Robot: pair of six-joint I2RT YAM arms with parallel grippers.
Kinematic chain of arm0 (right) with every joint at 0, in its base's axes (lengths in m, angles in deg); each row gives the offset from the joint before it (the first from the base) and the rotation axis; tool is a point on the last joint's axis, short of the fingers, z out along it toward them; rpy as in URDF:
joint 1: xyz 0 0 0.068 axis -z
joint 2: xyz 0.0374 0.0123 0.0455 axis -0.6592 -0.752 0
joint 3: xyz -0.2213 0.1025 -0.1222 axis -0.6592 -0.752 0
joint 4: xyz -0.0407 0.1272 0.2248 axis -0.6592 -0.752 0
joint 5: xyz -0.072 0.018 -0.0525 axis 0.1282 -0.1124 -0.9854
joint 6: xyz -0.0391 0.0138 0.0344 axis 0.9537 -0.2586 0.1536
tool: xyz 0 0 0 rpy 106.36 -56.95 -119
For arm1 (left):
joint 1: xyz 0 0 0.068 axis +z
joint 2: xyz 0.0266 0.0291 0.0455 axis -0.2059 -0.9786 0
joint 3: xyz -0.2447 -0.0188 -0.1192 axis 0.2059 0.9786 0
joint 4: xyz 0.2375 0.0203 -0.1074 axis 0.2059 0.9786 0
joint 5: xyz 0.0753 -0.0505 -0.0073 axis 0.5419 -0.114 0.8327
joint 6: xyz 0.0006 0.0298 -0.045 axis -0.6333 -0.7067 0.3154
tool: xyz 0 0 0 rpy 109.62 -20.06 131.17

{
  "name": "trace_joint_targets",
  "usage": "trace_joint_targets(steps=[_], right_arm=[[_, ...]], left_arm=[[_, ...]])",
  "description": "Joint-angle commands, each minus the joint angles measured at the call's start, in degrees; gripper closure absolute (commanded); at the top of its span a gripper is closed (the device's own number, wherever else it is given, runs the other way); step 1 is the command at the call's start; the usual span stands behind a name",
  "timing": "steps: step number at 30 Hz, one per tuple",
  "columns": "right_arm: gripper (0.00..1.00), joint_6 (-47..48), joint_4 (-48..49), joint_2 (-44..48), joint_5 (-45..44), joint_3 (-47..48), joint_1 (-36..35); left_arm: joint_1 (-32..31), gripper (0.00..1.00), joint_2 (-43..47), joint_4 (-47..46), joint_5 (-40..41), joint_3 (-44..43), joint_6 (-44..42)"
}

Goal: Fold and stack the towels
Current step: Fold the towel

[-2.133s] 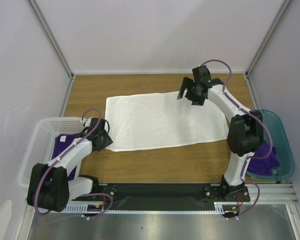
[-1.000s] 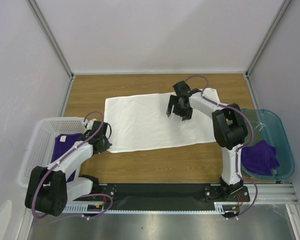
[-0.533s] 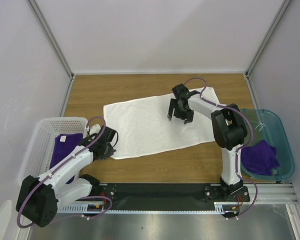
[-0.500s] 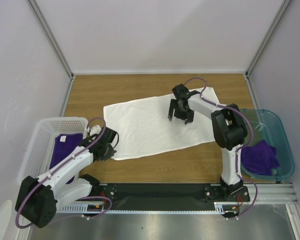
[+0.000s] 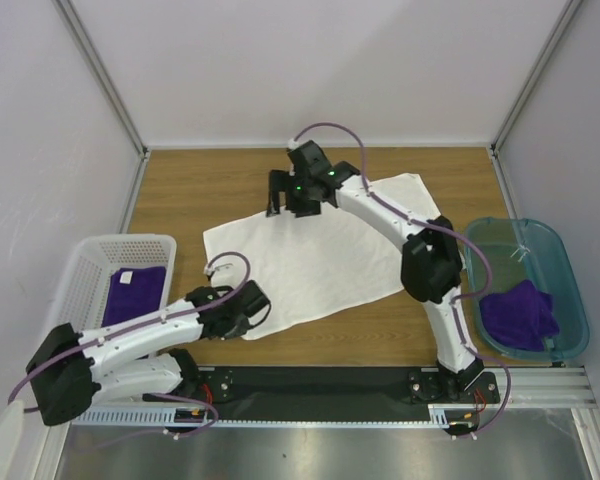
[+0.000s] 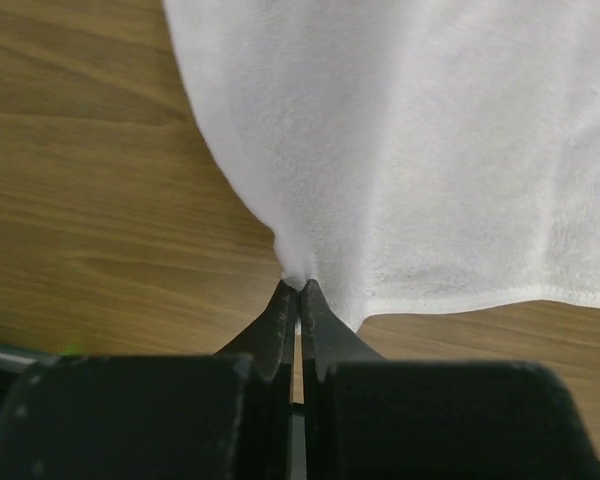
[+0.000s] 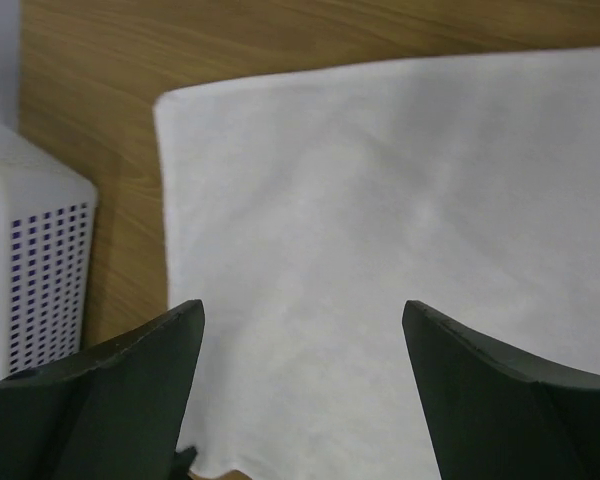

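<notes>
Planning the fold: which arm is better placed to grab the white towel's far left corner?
Right, probably. The right tool hangs open over the far edge of the towel with that corner in its view, while the left tool is shut on the near left corner.

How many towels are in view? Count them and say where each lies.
3. A white towel spread on the table, its near corner pinched by the left gripper; a purple towel in the white basket; a second purple towel in the teal bin. More may hide underneath.
</notes>
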Motion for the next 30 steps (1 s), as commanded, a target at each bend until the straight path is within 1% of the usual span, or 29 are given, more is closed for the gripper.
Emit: trace_joint_targets(steps=[1,2,3,7,9,11,12,15,21,25,28,30], right_arm=[[0.13,3.06,1.43,-7.53,10.04,7.82,-1.62],[0.13,3.33,1.17,-10.5,10.75,11.58,-1.97],[0.13,3.33,0.91,-11.57,12.5,13.19,-2.67],[0.13,1.84,7.74,-14.39,18.13,14.08,-4.26],[0.13,1.66,11.16,-16.14,19.19,14.25,-5.49],[0.13,2.53,11.63,-17.9,19.19,15.83,-7.42],[0.13,2.71,10.67,-20.09,19.37,18.97,-7.86],[0.13,2.97,8.47,-23.87,18.58,24.43,-9.79],[0.13,3.85,10.39,-25.12,15.77,24.36,-12.34],[0.14,3.24,11.62,-26.17,16.11,24.36,-13.84],[0.14,3.24,12.68,-26.79,15.95,24.54,-15.33],[0.14,3.94,12.59,-26.79,13.23,24.89,-16.56]], left_arm=[[-4.84,1.0,-4.75,-3.08,4.36,-4.0,0.21],[-5.82,1.0,-7.72,-3.95,4.45,-4.79,0.3],[-6.96,1.0,-9.14,-4.04,4.97,-5.32,0.56],[-12.05,1.0,-14.86,-3.52,5.42,-7.43,2.58],[-13.2,1.0,-16.7,-3.61,5.33,-7.96,3.2],[-14.79,1.0,-17.33,-2.39,6.21,-8.75,3.64],[-15.23,1.0,-17.5,-1.68,6.64,-9.1,3.82],[-16.72,1.0,-17.68,0.35,7.44,-9.28,4.78],[-19.53,1.0,-15.93,-1.58,6.47,-6.82,5.75],[-24.53,1.0,-13.47,-6.93,6.82,-5.68,3.12],[-27.35,1.0,-12.58,-7.39,6.56,-4.8,5.3],[-28.15,1.0,-12.5,-7.21,5.86,-3.92,6.71]])
